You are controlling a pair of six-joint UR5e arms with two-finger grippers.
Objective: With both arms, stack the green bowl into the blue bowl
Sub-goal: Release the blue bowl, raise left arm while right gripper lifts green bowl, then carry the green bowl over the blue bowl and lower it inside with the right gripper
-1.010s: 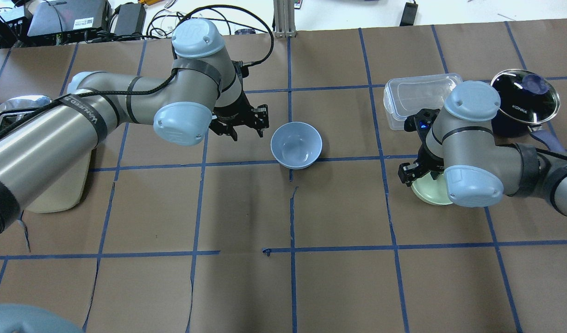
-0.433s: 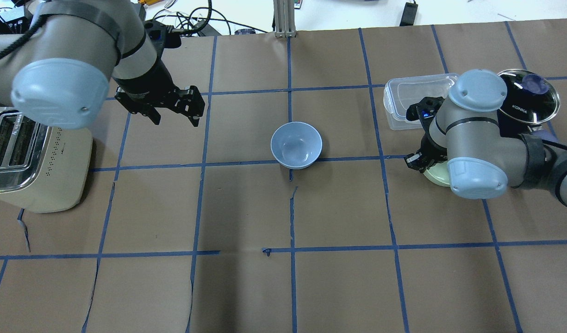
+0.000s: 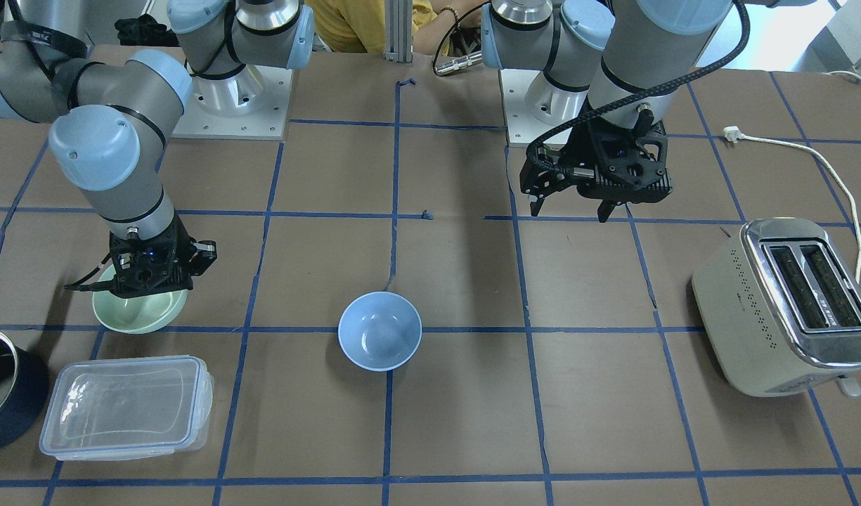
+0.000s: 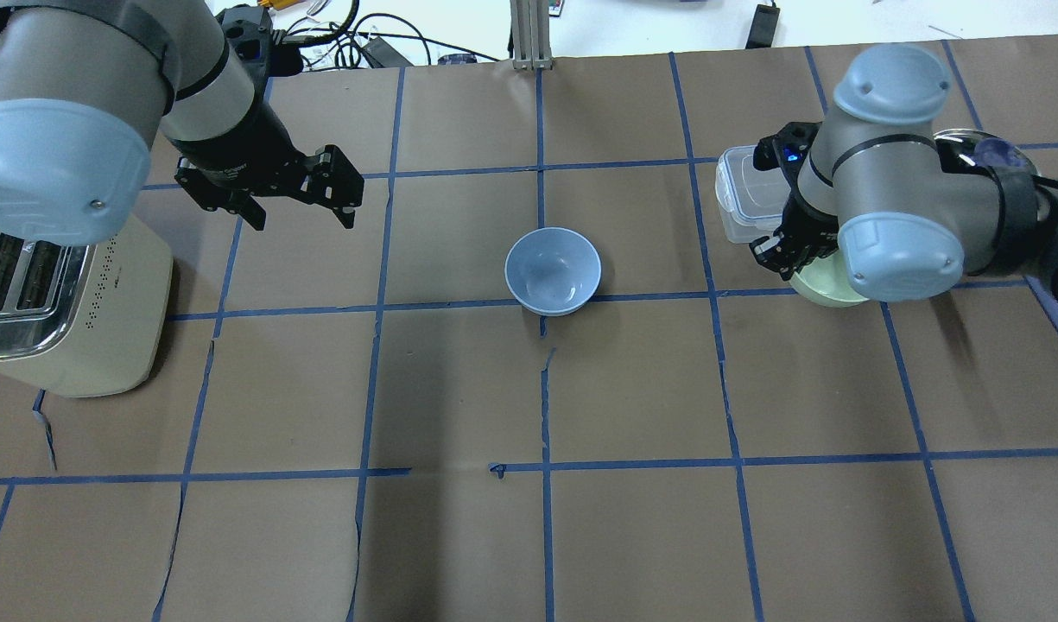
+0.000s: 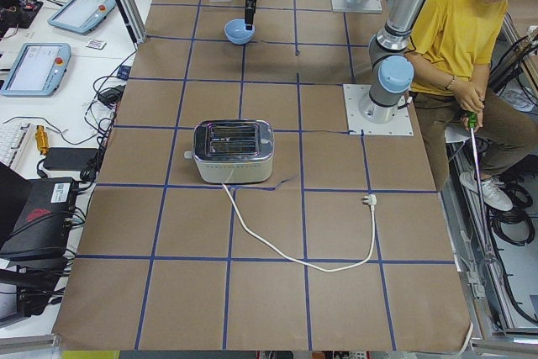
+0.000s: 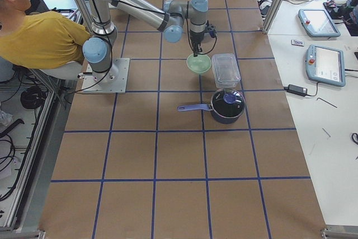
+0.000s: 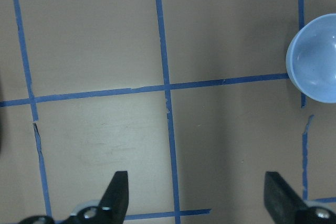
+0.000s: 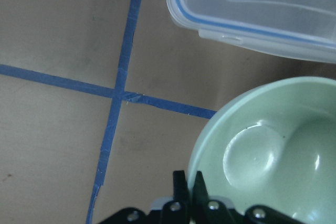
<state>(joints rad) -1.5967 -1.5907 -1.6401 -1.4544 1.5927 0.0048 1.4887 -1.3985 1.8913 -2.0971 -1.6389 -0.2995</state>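
**Status: right gripper (image 8: pixel 190 184) pinching the green bowl (image 4: pixel 826 289) by its rim; left gripper (image 4: pixel 302 218) spread wide and empty**

I read my overhead feed from left to right. The toaster (image 4: pixel 71 311) stands at the left edge of the frame (image 4: pixel 632 518). Just past it the left gripper hangs above bare brown paper, its 2 fingers far apart with nothing between them; my left wrist camera shows only taped grid under them, with the blue bowl (image 7: pixel 314 59) at the frame's right edge. That blue bowl sits upright and empty near the table's middle, on a blue tape line, well apart from both grippers.

Further right, the right gripper points down with its 2 fingers drawn narrow on the green bowl's rim; my right wrist camera shows 1 finger inside the rim and 1 outside. The green bowl is upright and empty, just beside the clear lidded container (image 4: pixel 740 194); I cannot tell whether it rests on the paper. At the far right a dark pot (image 6: pixel 228 106) with a glass lid stands near the container, partly hidden behind the right arm in the overhead feed.
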